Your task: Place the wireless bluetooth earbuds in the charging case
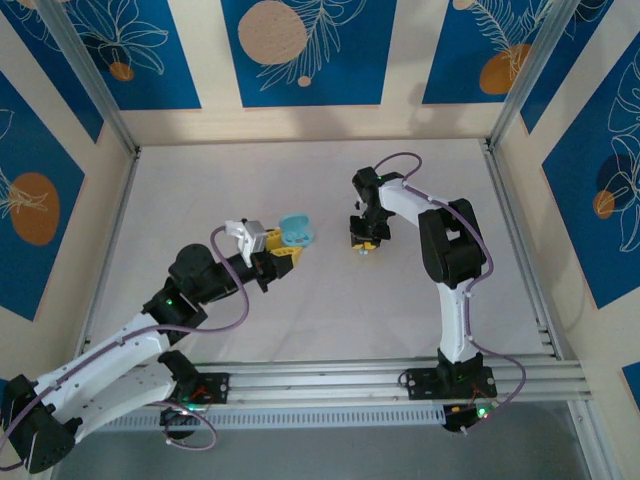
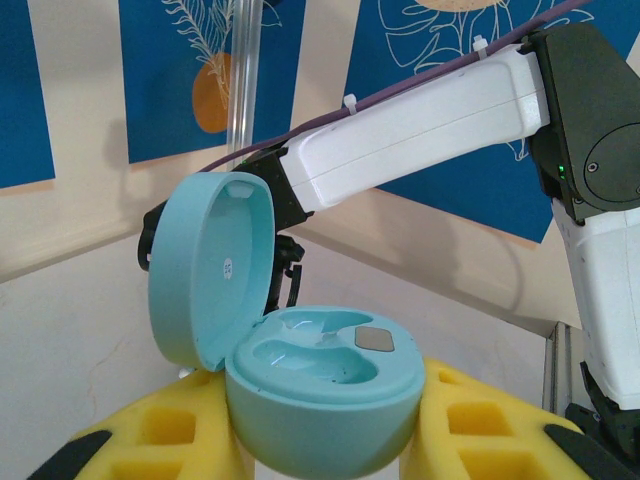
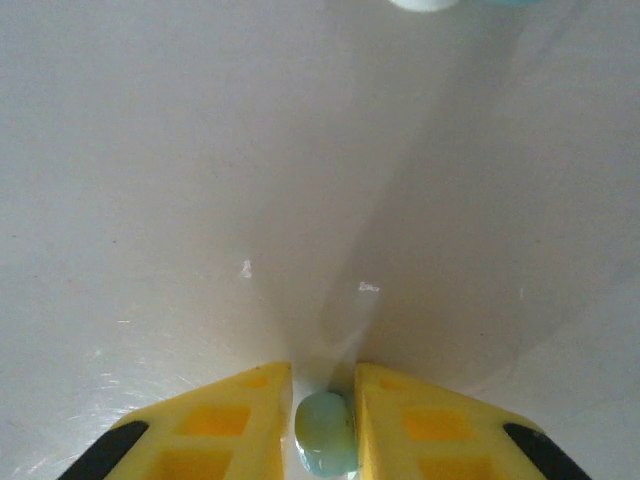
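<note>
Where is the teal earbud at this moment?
Right wrist view, bottom centre: the teal earbud sits between the right gripper's two yellow fingers.

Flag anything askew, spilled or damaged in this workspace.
Nothing stands out. The charging case is held upright between the left jaws, with its lid open and both wells empty. The right jaws are around one teal earbud on the table. No damage is visible.

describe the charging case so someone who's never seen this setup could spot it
On the white table, follow the left arm to its yellow left claw. Clamped there is the charging case, a round pale teal shell with its lid hinged open. The other teal thing, the earbud at the right claw, is far smaller.
</note>
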`<state>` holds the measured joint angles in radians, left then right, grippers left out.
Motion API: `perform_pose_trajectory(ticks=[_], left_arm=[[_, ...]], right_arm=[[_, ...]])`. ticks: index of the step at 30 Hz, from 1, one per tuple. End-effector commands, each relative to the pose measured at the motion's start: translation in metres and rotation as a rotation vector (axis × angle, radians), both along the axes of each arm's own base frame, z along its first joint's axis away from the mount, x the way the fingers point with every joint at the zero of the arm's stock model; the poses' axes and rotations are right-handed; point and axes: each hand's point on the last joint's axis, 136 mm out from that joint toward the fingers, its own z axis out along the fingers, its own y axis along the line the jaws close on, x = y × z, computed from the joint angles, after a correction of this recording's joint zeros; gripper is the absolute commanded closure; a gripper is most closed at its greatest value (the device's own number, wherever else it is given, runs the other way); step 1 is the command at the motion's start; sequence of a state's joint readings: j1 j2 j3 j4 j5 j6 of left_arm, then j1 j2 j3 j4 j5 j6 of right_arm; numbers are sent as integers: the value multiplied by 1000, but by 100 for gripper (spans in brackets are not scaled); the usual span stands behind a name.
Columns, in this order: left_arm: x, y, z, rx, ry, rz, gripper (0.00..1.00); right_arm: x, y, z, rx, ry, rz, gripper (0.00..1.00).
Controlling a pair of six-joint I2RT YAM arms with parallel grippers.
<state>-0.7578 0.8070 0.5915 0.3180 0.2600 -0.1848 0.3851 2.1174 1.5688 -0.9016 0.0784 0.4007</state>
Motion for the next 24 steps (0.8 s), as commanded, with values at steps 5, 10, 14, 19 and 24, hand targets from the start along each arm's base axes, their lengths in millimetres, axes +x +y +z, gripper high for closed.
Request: perform_pose_trajectory(ticks=[5,10,14,19,24], left_arm=[[-2,0,18,-48,-28,0,76],[-1,-2,17,-47,-24,-8,76],[-1,-3,17,-46,-23,-9,76],[0,-3,16,-44,-17,-7,76],[0,-3,16,-48,-11,-7,76]], right_arm=[[-5,0,-2,0,15,4,71],[-4,1,-2,-3,7,23,73],[-10,-1,-6,-36,27,74,72],[-19,-3,-5,-44,46,111,69],[-21,-3,-3,-53,40,133,74]])
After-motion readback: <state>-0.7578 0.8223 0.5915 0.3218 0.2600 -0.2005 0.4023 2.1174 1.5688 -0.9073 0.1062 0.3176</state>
